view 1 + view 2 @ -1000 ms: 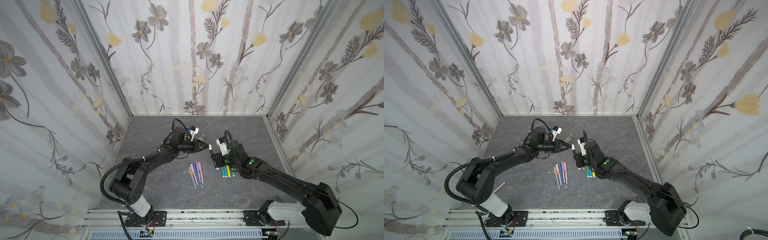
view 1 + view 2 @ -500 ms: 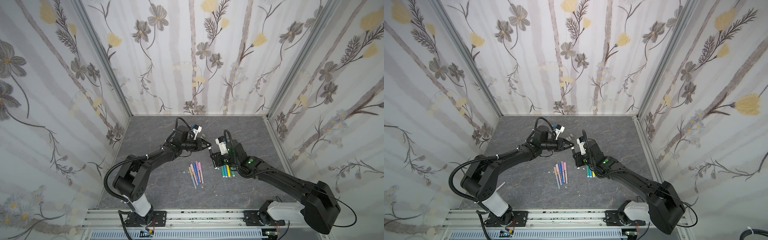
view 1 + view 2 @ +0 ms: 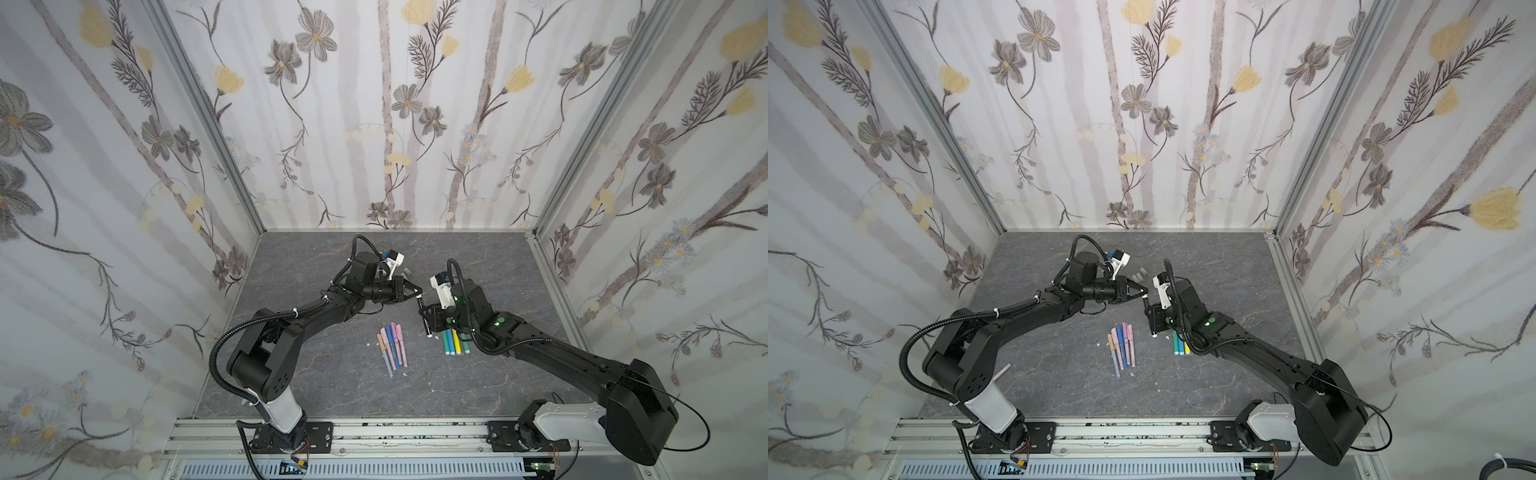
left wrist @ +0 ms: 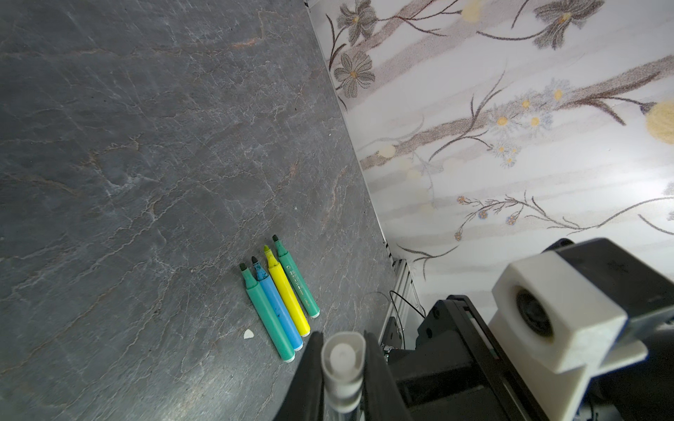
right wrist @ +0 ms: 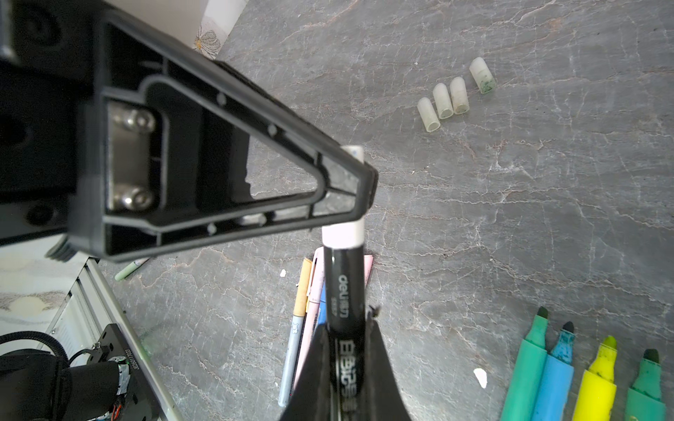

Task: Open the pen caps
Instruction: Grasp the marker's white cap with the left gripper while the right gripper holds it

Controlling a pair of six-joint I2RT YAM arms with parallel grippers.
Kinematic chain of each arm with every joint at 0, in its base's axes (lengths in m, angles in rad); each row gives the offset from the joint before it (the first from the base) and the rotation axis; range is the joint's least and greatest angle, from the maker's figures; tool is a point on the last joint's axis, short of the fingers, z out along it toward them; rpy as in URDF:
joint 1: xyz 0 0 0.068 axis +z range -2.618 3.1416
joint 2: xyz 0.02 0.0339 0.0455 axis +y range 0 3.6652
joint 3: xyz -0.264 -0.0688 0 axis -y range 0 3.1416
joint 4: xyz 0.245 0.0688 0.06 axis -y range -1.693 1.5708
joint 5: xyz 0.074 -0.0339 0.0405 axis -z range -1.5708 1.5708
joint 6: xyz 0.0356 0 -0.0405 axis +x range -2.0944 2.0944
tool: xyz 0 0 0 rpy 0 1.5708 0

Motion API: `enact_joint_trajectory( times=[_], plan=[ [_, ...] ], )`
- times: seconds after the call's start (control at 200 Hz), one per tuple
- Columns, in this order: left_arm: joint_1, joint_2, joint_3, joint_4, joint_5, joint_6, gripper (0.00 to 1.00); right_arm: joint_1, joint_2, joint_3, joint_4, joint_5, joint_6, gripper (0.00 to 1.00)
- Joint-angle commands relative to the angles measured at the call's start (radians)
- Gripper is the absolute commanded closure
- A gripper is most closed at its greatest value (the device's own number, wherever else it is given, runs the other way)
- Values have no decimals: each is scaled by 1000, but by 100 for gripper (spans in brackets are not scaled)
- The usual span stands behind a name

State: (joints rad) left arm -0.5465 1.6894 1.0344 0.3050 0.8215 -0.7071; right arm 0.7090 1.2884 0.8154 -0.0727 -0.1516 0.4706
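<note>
A black pen (image 5: 344, 291) is gripped by its barrel in my right gripper (image 5: 346, 328), shut on it, above the grey floor. The pen's white cap (image 4: 343, 361) points at my left gripper (image 4: 343, 350), whose two fingers are shut on the cap's sides. In both top views the two grippers meet at mid-table, left gripper (image 3: 417, 296) (image 3: 1144, 296) against the pen (image 3: 424, 320) (image 3: 1151, 322). Several frosted loose pen caps (image 5: 448, 98) (image 3: 1139, 274) lie on the floor behind the grippers.
Several uncapped markers, green, blue and yellow (image 4: 277, 299) (image 3: 455, 343), lie side by side under the right arm. A bunch of slim pastel pens (image 3: 390, 347) (image 5: 306, 310) lies in front of the grippers. A pale pen (image 3: 1003, 371) lies by the left arm's base.
My left gripper has moved right to the end of the black pen and closed on its cap. The right arm has held the pen almost still.
</note>
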Motion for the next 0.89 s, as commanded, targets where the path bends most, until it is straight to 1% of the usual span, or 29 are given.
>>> enact_joint_trajectory(
  times=[0.0,0.095,0.145,0.18,0.27,0.34,0.42,0.515,0.545,0.655,0.739,0.784,0.889],
  plan=[
    [-2,3,9,46,24,-5,91,1,3,8,40,-7,1,100],
    [-2,4,9,57,27,-13,100,-2,2,8,39,-9,3,100],
    [-3,5,8,65,28,-21,100,-1,2,8,40,-9,5,100],
    [-1,5,7,69,30,-23,100,-1,2,7,40,-11,6,96],
    [-2,3,7,68,27,-25,100,-3,6,7,40,-11,8,82],
    [-3,3,7,65,27,-22,100,-3,10,6,40,-12,12,75],
    [-3,3,7,56,22,-17,100,-3,18,7,42,-15,11,71],
    [-2,3,7,37,10,-4,100,-4,34,15,42,-25,8,71],
    [-2,2,9,34,6,1,100,-4,38,19,42,-25,6,72],
    [0,-2,9,26,-14,4,100,-5,46,31,31,-26,0,89],
    [-1,-3,10,8,-39,13,100,-6,41,27,28,-18,-1,97],
    [1,0,18,-12,-66,22,100,-6,39,27,22,-17,-2,100],
    [1,10,38,-50,-130,38,100,-4,38,17,1,-11,-4,100]
  ],
)
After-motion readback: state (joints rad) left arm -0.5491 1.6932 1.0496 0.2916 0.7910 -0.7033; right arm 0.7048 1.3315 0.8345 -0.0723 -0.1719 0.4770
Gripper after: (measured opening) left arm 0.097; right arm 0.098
